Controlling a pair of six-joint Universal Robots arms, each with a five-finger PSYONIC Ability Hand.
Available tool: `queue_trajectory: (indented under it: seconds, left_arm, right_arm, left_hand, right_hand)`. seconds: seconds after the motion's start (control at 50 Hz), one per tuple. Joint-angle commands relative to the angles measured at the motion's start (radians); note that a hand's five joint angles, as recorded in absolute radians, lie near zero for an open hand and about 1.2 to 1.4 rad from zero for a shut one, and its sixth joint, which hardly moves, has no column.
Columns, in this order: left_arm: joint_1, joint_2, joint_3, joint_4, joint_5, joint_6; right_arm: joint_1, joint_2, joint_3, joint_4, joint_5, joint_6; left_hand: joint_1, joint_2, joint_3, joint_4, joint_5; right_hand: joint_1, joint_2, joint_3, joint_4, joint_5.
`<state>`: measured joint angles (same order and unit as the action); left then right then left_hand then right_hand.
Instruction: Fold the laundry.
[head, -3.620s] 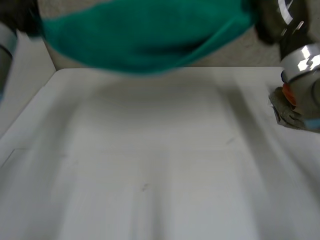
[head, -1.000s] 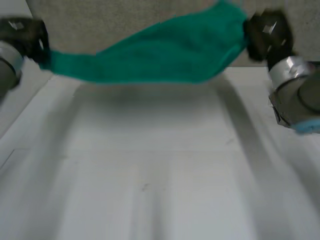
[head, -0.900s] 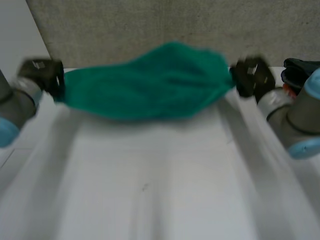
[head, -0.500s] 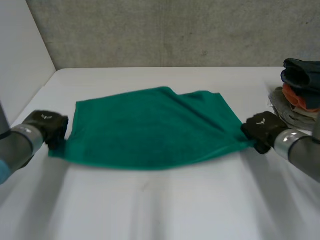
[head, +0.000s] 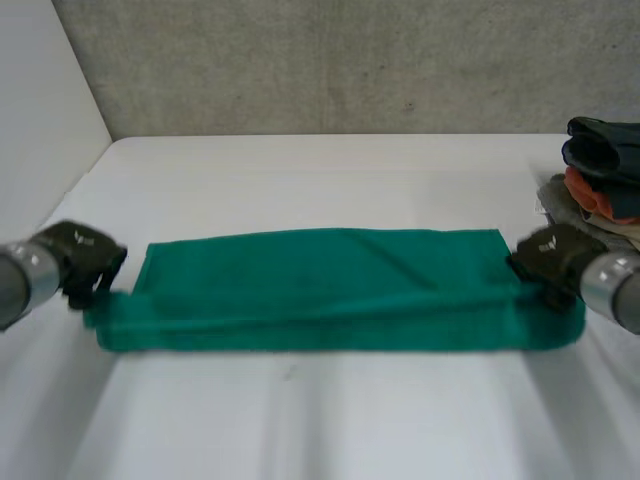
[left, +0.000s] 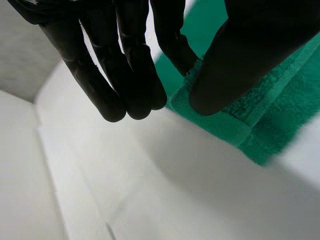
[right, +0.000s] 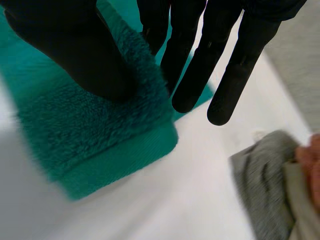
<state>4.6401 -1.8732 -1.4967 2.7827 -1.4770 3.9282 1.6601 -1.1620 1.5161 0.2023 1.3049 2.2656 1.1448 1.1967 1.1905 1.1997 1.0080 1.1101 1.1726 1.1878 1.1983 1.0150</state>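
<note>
A: Where do we have the green towel (head: 320, 290)?
B: Only partly on the table (head: 320, 420), mid-scene, its ends held up by both hands. It's a long band doubled lengthwise, running left to right.
A: Hands?
B: Left hand (head: 85, 262) is at the towel's left end, thumb and one finger pinching a corner, other fingers straight. Right hand (head: 550, 258) is at the right end, thumb clamping the top layer against a finger. A pile of clothes (head: 600, 170) sits far right, just beyond our right hand.
</note>
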Motion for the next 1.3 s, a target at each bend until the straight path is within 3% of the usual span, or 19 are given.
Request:
queue_trajectory:
  seconds: [0.02, 0.28, 0.32, 0.34, 0.36, 0.38, 0.5, 0.62, 0.74, 1.0, 1.18, 1.3]
  left_arm:
    - [-0.072, -0.243, 0.309, 0.048, -0.126, -0.148]
    - [-0.158, -0.537, 0.716, 0.009, -0.272, -0.219]
    - [-0.161, -0.558, 0.751, 0.008, -0.29, -0.224]
    - [-0.162, -0.564, 0.756, 0.008, -0.293, -0.224]
    - [-0.168, -0.563, 0.757, 0.014, -0.293, -0.219]
    - [-0.175, -0.558, 0.756, 0.015, -0.292, -0.216]
    - [-0.199, -0.495, 0.684, 0.038, -0.275, -0.196]
    - [-0.196, -0.409, 0.538, 0.106, -0.223, -0.168]
    - [-0.198, -0.457, 0.498, 0.218, -0.163, -0.1]
    - [-0.185, -0.725, 0.775, 0.322, -0.138, 0.014]
    - [-0.159, -0.902, 1.058, 0.426, -0.111, 0.042]
    - [-0.173, -0.828, 1.024, 0.373, -0.121, 0.01]
  right_arm:
    - [0.053, 0.214, -0.194, -0.247, 0.054, 0.111]
    - [0.115, 0.502, -0.497, -0.32, 0.108, 0.134]
    - [0.124, 0.533, -0.524, -0.331, 0.126, 0.132]
    - [0.128, 0.542, -0.531, -0.333, 0.137, 0.132]
    - [0.136, 0.55, -0.539, -0.337, 0.161, 0.132]
    - [0.139, 0.551, -0.541, -0.34, 0.177, 0.135]
    - [0.148, 0.509, -0.508, -0.336, 0.218, 0.164]
    - [0.15, 0.423, -0.435, -0.356, 0.156, 0.23]
    - [0.162, 0.464, -0.453, -0.385, 0.073, 0.276]
    - [0.204, 0.676, -0.726, -0.382, 0.054, 0.434]
    - [0.213, 0.815, -0.907, -0.546, 0.164, 0.417]
    - [0.21, 0.776, -0.878, -0.54, 0.185, 0.387]
  left_hand:
    - [0.251, 0.2, 0.206, 0.197, 0.214]
    - [0.251, 0.2, 0.206, 0.197, 0.214]
    - [0.202, 0.15, 0.157, 0.147, 0.165]
    - [-0.193, -0.245, -0.239, -0.248, -0.231]
    - [-0.889, -0.941, -0.935, -0.944, -0.927]
    - [-0.97, -1.022, -1.016, -1.025, -1.008]
    - [-0.97, -1.022, -1.016, -1.025, -1.008]
    - [-0.97, -1.022, -1.016, -1.025, -1.008]
    - [-0.97, -1.022, -1.016, -1.025, -1.008]
    - [-0.97, -1.022, -1.016, -1.025, -1.008]
    - [-0.97, -1.022, -1.016, -1.025, -1.008]
    - [-0.97, -1.022, -1.016, -1.025, -1.008]
  right_hand:
    - [0.286, 0.224, 0.208, 0.198, 0.207]
    - [0.286, 0.224, 0.208, 0.198, 0.207]
    - [-0.251, -0.314, -0.329, -0.339, -0.331]
    - [-0.653, -0.715, -0.73, -0.741, -0.732]
    - [-0.936, -0.998, -1.013, -1.024, -1.015]
    - [-0.936, -0.998, -1.013, -1.024, -1.015]
    - [-0.936, -0.998, -1.013, -1.024, -1.015]
    - [-0.936, -0.998, -1.013, -1.024, -1.015]
    - [-0.936, -0.998, -1.013, -1.024, -1.015]
    - [-0.936, -0.998, -1.013, -1.024, -1.015]
    - [-0.936, -0.998, -1.013, -1.024, -1.015]
    - [-0.936, -0.998, -1.013, -1.024, -1.015]
